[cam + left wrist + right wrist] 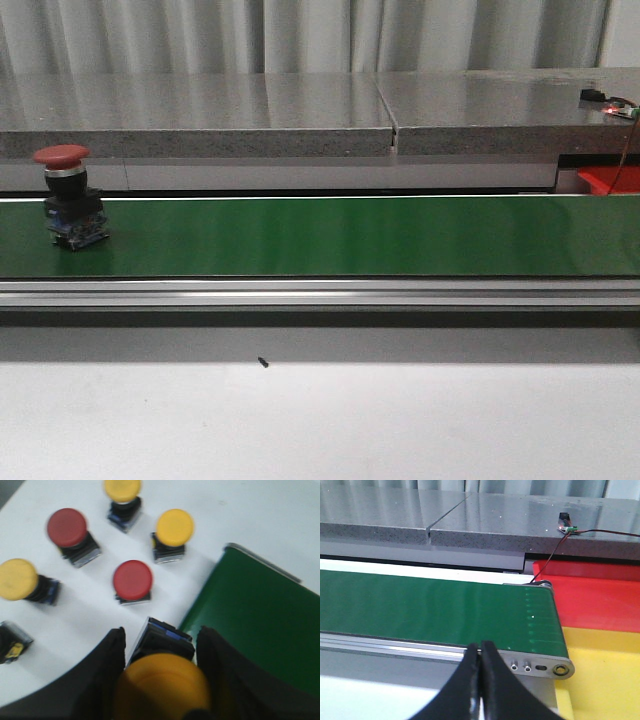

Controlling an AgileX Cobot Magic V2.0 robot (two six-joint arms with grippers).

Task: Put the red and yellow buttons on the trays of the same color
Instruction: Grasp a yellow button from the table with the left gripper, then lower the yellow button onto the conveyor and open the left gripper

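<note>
Left gripper (pixel 160 680) is clamped on a yellow button (pixel 161 687), cap toward the wrist cam, blue-black base poking out between the jaws, just beside the near end of the green conveyor belt (pixel 260 620). Behind it on the white counter (pixel 240 510) wait the rest of the stock: two red buttons, one nearer (pixel 132 580) and one further back (pixel 67 527), plus three more yellow ones, w/ a dark part at the frame edge too blurred to name.

Front view shows a red button (pixel 62 196) standing upright on the belt's left end, well apart from the red tray (pixel 608 180), which only peeks in at far right. Right gripper (pixel 480 680) hangs over the belt's discharge end w/ fingers pressed together, nothing between them; red tray (pixel 590 595) and yellow tray (pixel 605 680) sit just past the roller.

Step in hand, by the look of it: set the yellow button on the belt. To do it well: carry it over the green surface, not the edge rail, lower till the base sits flat, then open; a tilted drop likely tips this top-heavy piece. Leave room behind the red one. Right arm should open its fingers before anything arrives.
</note>
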